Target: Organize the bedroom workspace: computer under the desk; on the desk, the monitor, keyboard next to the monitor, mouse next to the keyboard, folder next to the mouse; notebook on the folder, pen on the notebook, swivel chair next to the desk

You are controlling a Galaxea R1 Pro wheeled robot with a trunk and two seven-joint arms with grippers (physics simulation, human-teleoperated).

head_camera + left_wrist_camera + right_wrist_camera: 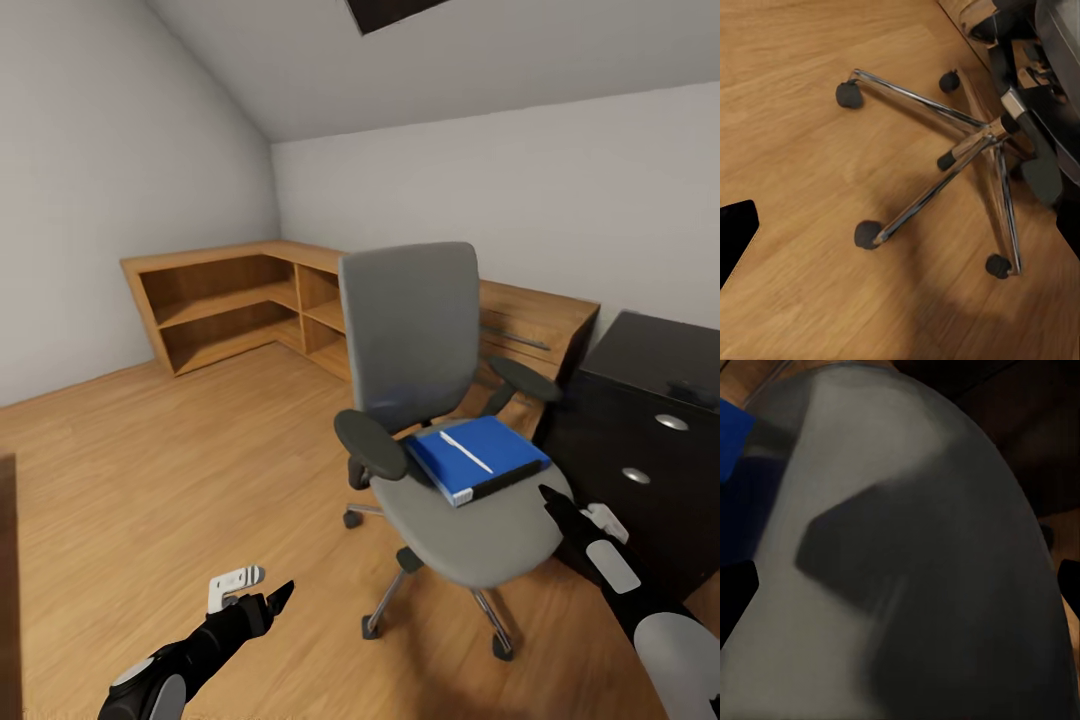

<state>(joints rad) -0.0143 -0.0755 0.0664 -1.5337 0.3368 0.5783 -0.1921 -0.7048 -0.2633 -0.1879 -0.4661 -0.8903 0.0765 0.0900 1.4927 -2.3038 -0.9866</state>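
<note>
Right gripper (553, 497) beside folder (478, 456)

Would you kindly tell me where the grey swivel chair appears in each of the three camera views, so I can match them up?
Head view: the grey padded swivel chair stands centre-right, bright blue folder on its seat.
Left wrist view: its chrome five-star base with black casters spreads across the wooden floor.
Right wrist view: its grey seat looms close, the folder's blue edge at one corner.
Shared landmark: the grey seat.
</note>
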